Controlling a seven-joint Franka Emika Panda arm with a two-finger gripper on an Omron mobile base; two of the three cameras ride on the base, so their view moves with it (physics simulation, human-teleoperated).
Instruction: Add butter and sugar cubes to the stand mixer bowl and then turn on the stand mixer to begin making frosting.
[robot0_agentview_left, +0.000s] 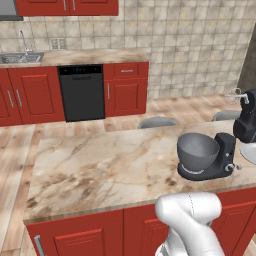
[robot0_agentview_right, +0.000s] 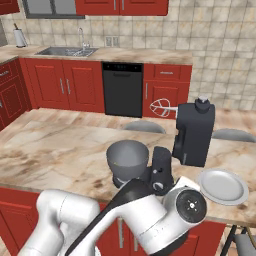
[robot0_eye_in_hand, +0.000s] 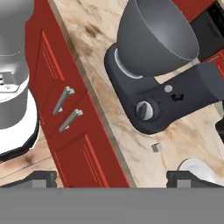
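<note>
The dark charcoal stand mixer (robot0_eye_in_hand: 175, 103) stands near the counter's front edge, its silver knob (robot0_eye_in_hand: 144, 110) facing me. Its head (robot0_agentview_right: 194, 132) is tilted up, and the whisk (robot0_agentview_right: 162, 107) points left. The grey stand mixer bowl (robot0_eye_in_hand: 157, 33) sits on the base and looks empty. One small sugar cube (robot0_eye_in_hand: 155, 148) lies on the counter just beside the base, below the knob. My gripper (robot0_eye_in_hand: 114, 179) hovers over the counter's front edge near the mixer. It is open, with nothing between its fingertips (robot0_eye_in_hand: 41, 178). The butter is out of view.
A flat white plate (robot0_agentview_right: 222, 186) lies on the marble counter (robot0_agentview_left: 100, 165) to the right of the mixer. Red cabinet doors with metal handles (robot0_eye_in_hand: 65, 98) run below the counter edge. Two stool tops (robot0_agentview_left: 157, 121) stand behind the counter. My arm's elbow (robot0_agentview_left: 190, 212) rises in front.
</note>
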